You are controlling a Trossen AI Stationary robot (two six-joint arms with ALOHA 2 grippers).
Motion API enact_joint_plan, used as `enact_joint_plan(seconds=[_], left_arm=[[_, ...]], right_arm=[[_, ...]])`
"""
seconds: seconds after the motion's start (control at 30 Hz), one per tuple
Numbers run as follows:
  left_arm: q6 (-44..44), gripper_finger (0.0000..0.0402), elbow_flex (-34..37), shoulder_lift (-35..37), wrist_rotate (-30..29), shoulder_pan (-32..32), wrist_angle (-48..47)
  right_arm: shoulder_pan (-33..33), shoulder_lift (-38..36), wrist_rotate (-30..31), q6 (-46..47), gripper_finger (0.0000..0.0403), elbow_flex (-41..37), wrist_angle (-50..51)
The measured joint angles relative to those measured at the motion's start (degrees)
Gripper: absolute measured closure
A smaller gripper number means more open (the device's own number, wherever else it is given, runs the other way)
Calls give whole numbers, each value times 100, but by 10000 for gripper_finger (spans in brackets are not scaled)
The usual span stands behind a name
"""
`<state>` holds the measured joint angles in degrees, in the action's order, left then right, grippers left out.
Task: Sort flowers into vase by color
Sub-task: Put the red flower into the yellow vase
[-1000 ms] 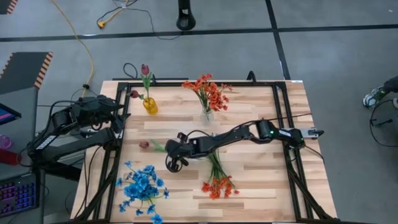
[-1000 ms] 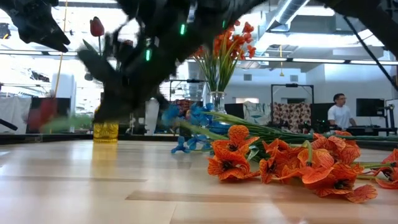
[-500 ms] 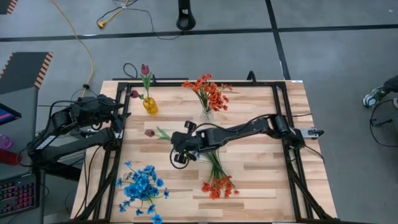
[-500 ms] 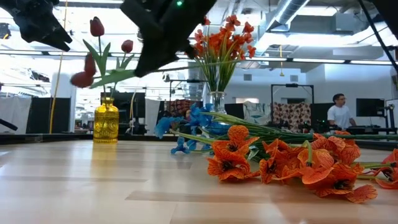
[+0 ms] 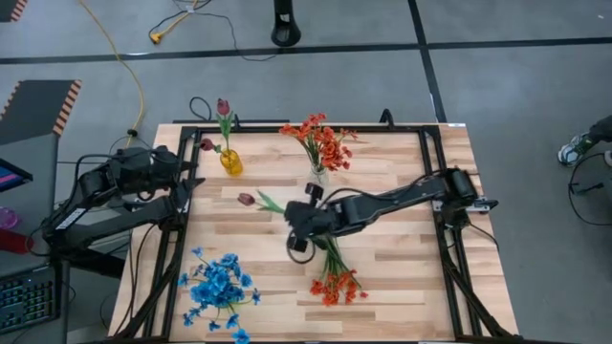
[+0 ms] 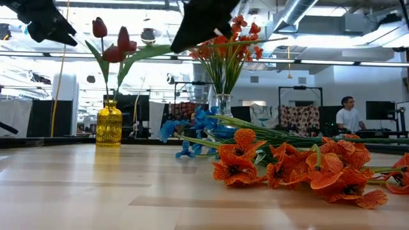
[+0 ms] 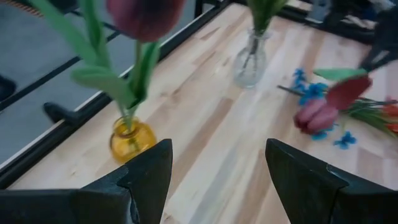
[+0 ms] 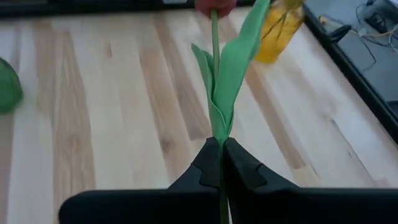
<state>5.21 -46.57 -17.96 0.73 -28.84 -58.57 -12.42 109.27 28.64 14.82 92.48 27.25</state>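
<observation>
My right gripper (image 5: 290, 216) (image 8: 217, 152) is shut on a dark maroon tulip whose bud (image 5: 246, 199) (image 6: 115, 54) points toward the yellow vase (image 5: 230, 161) (image 6: 108, 128). That vase holds two other maroon tulips (image 5: 223, 107). Orange-red sprigs stand in the clear vase (image 5: 318, 177), and more (image 5: 335, 282) lie flat on the table. Blue sprigs (image 5: 218, 287) lie near the near-left corner. My left gripper (image 7: 217, 168) waits open at the table's left edge, beside the yellow vase (image 7: 130, 138). My right gripper pinches the tulip's thin green stem (image 8: 218, 144) between its two fingers, just below the base of the leaves (image 8: 233, 68). The stem runs on from the fingers along their length, toward the table's left. The tulip is lifted clear of the table, roughly level.
Black frame rails (image 5: 186, 153) run along the table's left, far and right edges. The bare wood (image 5: 402, 248) lies between the vases and the lying sprigs. A person (image 6: 348, 115) stands far off in the room behind the table.
My right gripper has carried the tulip up off the table and toward the right and far side, staying shut on the stem. The bud has risen from near table height to the level of the tulips standing in the yellow vase.
</observation>
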Motion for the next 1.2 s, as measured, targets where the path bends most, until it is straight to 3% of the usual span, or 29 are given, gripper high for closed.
enact_joint_plan(seconds=[0.23,0.43,0.7,1.0,1.2], left_arm=[[-114,157,0,0,570,-1,42],[-82,157,0,0,1053,0,493],[55,157,0,-1,1231,-2,1074],[171,157,0,-39,1542,-2,1987],[212,157,0,-334,1756,50,2580]], right_arm=[[13,-1096,3,-135,371,-1858,-2712],[61,-1357,-128,-458,371,-2965,-5175],[369,-1038,-866,-829,371,-3081,-7000],[629,-874,-1160,-1083,371,-3075,-8075],[733,-870,-1226,-1100,370,-3075,-8222]])
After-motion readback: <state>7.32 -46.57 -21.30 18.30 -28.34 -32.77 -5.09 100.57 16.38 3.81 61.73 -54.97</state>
